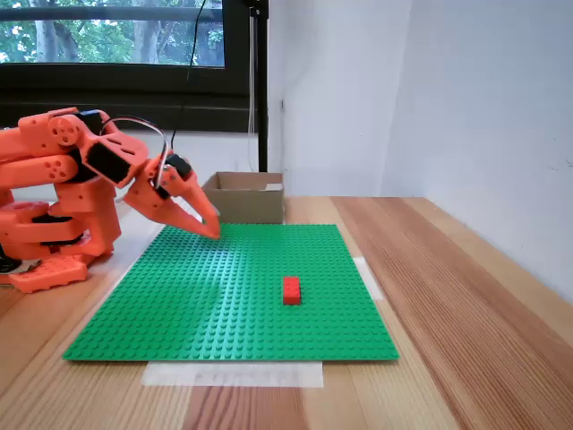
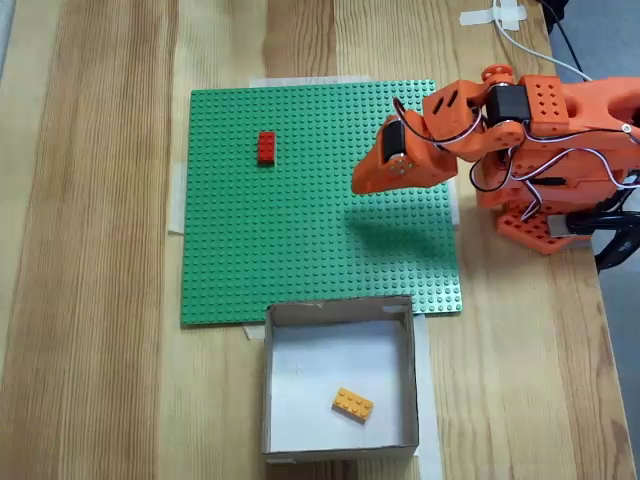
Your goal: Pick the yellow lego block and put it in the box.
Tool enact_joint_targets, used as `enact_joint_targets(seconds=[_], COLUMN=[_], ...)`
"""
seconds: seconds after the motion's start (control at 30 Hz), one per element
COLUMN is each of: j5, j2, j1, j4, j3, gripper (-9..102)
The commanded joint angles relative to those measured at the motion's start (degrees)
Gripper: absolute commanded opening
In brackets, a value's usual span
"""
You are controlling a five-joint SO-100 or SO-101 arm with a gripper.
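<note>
Lying inside the box [image 2: 340,445], the yellow lego block [image 2: 353,403] is hidden by the cardboard wall in a fixed view [image 1: 243,202]. The hand [image 2: 358,186] hovers empty, jaws apparently closed.

Bright daylight from window [image 1: 112,36] behind; soft arm shadow on green studded baseplate [image 2: 390,235]; both fixed views sharp, slight glare on the baseplate's studs.

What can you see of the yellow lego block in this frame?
The yellow lego block is a small yellow-orange rectangular plastic brick with round studs on top. It lies flat and at a slant on the pale floor of the box, toward the lower middle in the top-down fixed view, clear of the walls. Nothing holds it.
</note>
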Motion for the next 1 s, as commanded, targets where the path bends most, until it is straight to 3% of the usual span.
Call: enact_joint_targets(seconds=[0.0, 0.97], j5=[-0.79, -1.05], j2=[-0.09, -0.09], j1=[0.09, 0.44], j4=[-0.62, -0.88], j3=[1.58, 1.85], gripper=[-1, -1])
